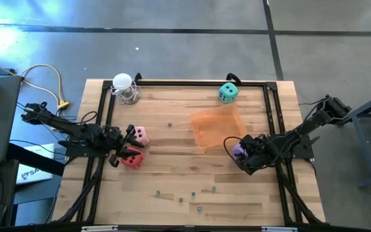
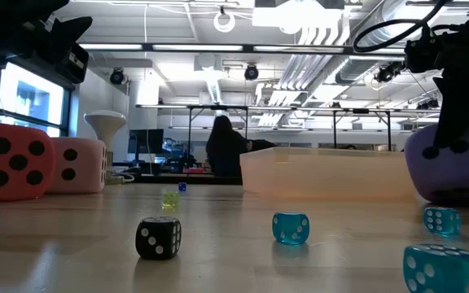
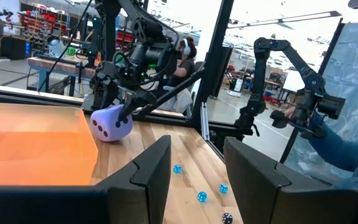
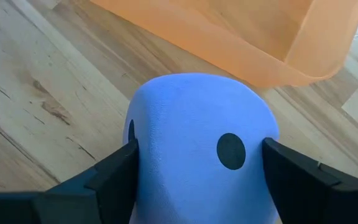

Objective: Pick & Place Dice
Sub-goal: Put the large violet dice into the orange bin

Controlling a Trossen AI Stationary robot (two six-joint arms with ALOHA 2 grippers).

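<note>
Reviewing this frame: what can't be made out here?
- Left gripper: high view, whether it grips the red die; arm covers the contact.
- Purple die: right wrist view, cut off at the bottom edge.
- Small dice: high view, pips too small.

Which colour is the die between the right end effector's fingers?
Purple die with dark pips; clearest in the right wrist view.

no readable text, labels, brands or numbers anywhere on the table
</note>
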